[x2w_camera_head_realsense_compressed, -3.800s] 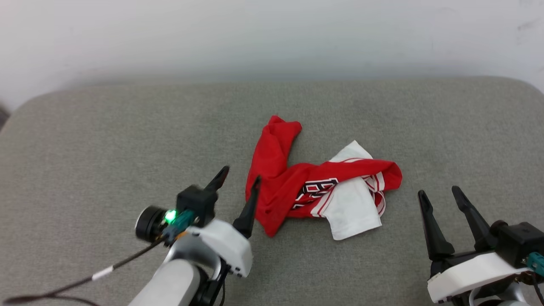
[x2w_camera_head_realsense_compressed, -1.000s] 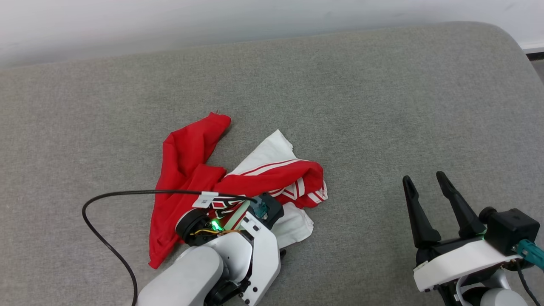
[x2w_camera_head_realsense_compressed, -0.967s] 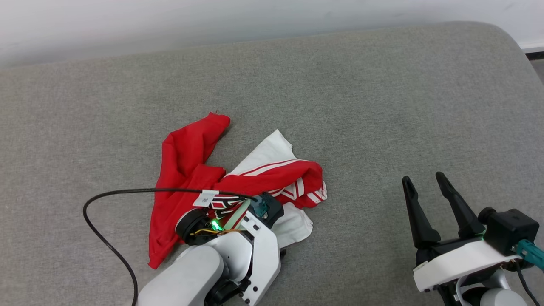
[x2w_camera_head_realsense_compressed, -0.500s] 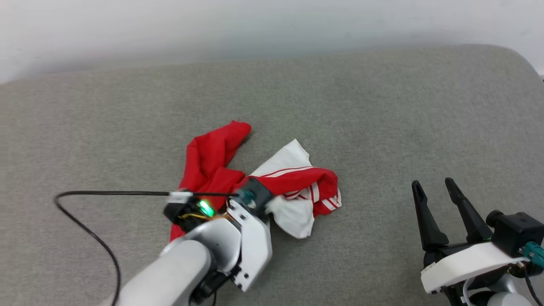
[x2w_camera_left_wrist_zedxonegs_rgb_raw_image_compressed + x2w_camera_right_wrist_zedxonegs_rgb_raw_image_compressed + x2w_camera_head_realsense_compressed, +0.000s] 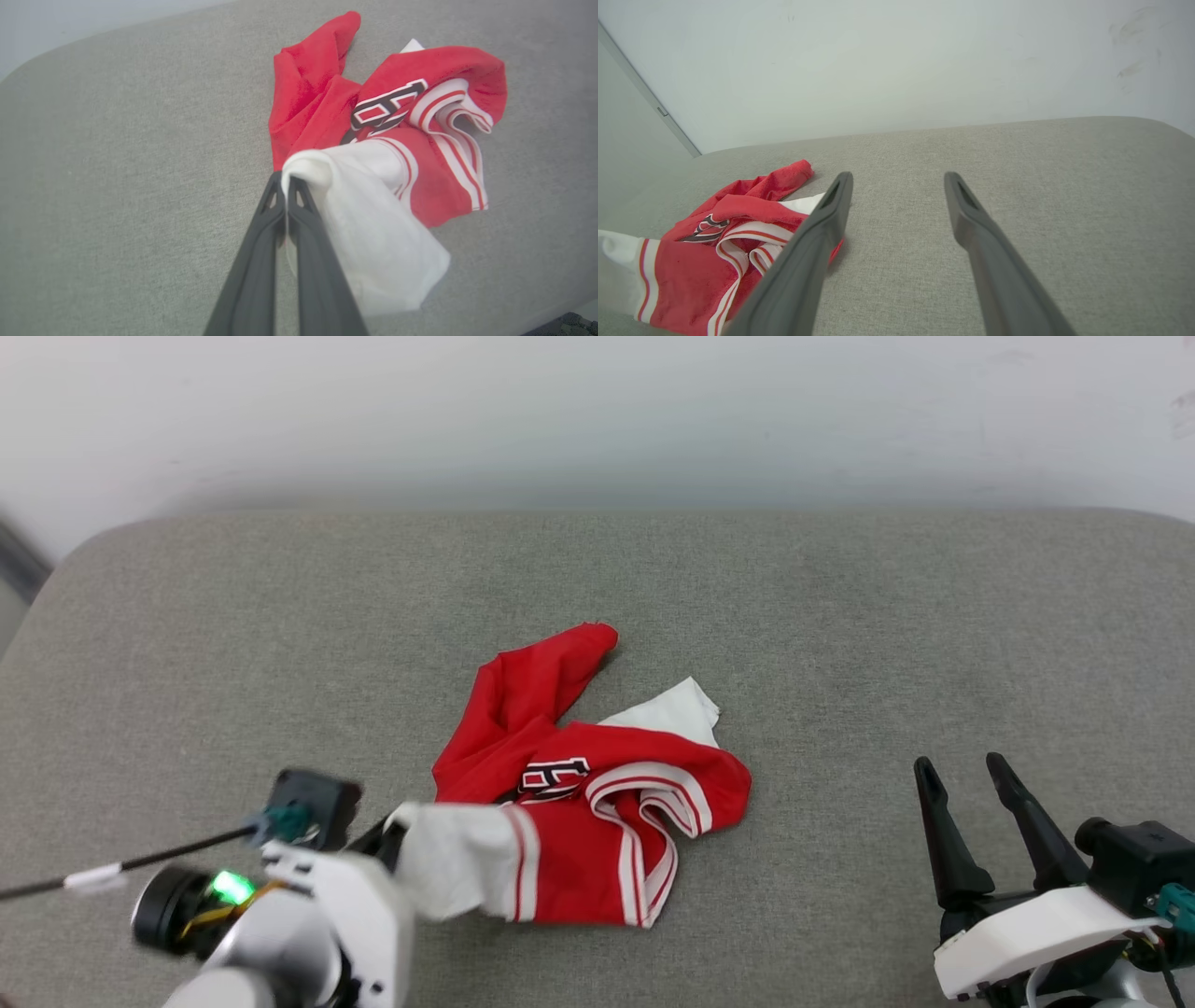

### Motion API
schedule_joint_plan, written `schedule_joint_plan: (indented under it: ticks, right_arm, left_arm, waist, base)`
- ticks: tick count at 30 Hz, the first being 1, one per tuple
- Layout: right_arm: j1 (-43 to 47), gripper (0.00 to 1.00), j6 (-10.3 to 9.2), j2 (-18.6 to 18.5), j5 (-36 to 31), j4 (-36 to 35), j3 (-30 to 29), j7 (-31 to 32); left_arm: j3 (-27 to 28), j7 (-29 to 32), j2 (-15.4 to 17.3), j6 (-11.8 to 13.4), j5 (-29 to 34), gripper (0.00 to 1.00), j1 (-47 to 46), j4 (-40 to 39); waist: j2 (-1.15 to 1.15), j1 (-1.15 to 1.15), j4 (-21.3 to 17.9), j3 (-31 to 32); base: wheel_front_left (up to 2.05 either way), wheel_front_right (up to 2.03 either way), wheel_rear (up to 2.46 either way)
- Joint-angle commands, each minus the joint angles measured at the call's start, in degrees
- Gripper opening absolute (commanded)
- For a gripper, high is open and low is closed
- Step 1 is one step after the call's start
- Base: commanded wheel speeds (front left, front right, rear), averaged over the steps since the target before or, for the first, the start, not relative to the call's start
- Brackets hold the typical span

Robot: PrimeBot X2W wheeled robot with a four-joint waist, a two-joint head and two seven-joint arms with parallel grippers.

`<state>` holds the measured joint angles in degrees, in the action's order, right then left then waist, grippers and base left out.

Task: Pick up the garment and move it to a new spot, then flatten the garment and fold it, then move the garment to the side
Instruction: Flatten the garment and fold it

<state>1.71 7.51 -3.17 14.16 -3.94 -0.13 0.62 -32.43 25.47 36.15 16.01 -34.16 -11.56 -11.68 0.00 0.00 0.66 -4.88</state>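
Observation:
The garment point(image 5: 579, 803) is a red jersey shirt with white sleeves, striped trim and black-and-white lettering, lying crumpled in the middle of the grey cushion. My left gripper point(image 5: 392, 826) is at the lower left, shut on the end of one white sleeve point(image 5: 457, 863), which stretches from the heap towards it. In the left wrist view the two fingers point(image 5: 268, 233) meet at the gripper point(image 5: 285, 179), pinching the sleeve point(image 5: 369, 219), and the garment point(image 5: 420, 177) trails behind. My right gripper point(image 5: 962, 765) stands open at the lower right, apart from the garment point(image 5: 691, 275), with nothing between its tips point(image 5: 899, 176).
A wide grey upholstered surface point(image 5: 840, 616) with rounded far corners carries everything, and a white wall point(image 5: 597, 411) rises behind it. A black cable point(image 5: 140, 863) runs left from my left wrist. Bare cushion lies left and right of the heap.
My left gripper has shut on the white sleeve and drawn it out leftwards and towards me, tugging the heap partly open. The head camera has shifted. The right gripper stays open.

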Motion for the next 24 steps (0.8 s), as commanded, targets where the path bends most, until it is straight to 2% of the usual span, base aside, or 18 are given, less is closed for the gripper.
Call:
schedule_joint_plan:
  ticks: [1,4,6,9,10,11,12,17,24]
  right_arm:
    - [0.64,1.0,-0.04,0.23,0.17,-0.29,-0.14,0.3]
    - [0.42,1.0,-0.04,0.26,0.25,-0.46,0.02,0.44]
    - [0.37,1.0,-0.04,0.28,0.23,-0.55,0.02,0.7]
    - [0.49,1.0,-0.04,0.29,0.04,-0.5,-0.06,0.95]
    - [0.57,1.0,-0.04,0.29,-0.02,-0.43,-0.15,1.12]
    - [0.7,1.0,-0.04,0.29,-0.08,-0.39,-0.32,1.23]
    - [0.79,1.0,-0.04,0.28,-0.14,-0.37,-0.44,1.24]
    - [1.52,1.0,-0.04,0.3,-0.3,-0.22,-1.05,2.03]
    - [2.88,1.0,-0.04,0.18,-0.39,-0.17,-1.69,3.49]
  left_arm:
    - [0.84,-0.1,0.53,0.93,-1.01,0.0,2.14,0.13]
    - [3.68,-1.0,1.44,3.39,-4.58,0.0,8.0,2.85]
    - [5.78,-2.57,0.9,4.23,-6.99,0.0,10.95,6.05]
    - [7.55,-5.39,-1.15,3.6,-10.03,0.0,13.51,11.01]
    - [7.57,-6.03,-1.78,3.08,-10.71,0.2,13.95,12.5]
    - [7.77,-7.03,-2.77,2.58,-11.34,0.47,13.91,13.84]
    - [7.81,-7.94,-3.51,2.04,-11.56,0.99,13.62,15.06]
    - [8.29,-12.99,-6.51,0.94,-11.18,1.0,11.66,19.09]
    - [9.17,-22.53,-7.95,2.41,-6.45,1.0,8.96,18.0]
  waist:
    - [0.0,0.0,0.09,-0.16]
    - [0.0,0.0,0.03,-0.37]
    - [0.0,0.0,-0.09,-0.52]
    - [0.0,0.0,-0.38,-0.52]
    - [0.0,0.0,-0.51,-0.45]
    - [0.0,0.0,-0.54,-0.32]
    - [0.0,0.0,-0.57,-0.14]
    - [0.0,0.0,-0.65,1.57]
    - [0.0,0.0,-0.65,4.97]
  base:
    - [0.0,0.0,0.0]
    - [0.0,0.0,0.0]
    - [0.0,0.0,0.0]
    - [0.0,0.0,0.0]
    - [0.0,0.0,0.0]
    - [0.0,0.0,0.0]
    - [0.0,0.0,0.0]
    - [0.0,0.0,0.0]
    - [0.0,0.0,0.0]
